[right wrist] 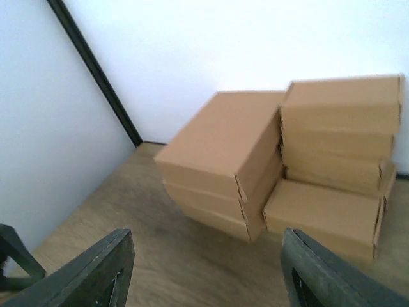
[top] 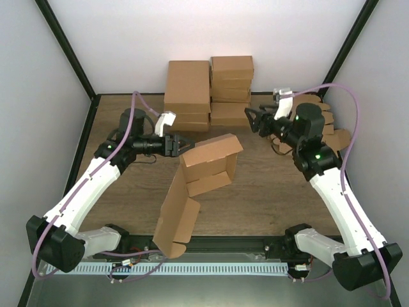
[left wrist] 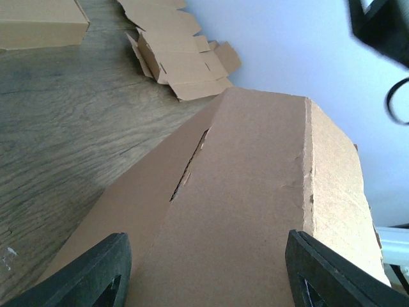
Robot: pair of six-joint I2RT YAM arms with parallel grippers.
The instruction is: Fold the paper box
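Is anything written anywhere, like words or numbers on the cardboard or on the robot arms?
None: no word, number or logo can be read in any view.
The paper box, the stacked boxes and the flat blanks are plain brown cardboard.
The left arm and the right arm show no readable label.

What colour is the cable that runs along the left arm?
Light purple. The cable shows best in the top external view.
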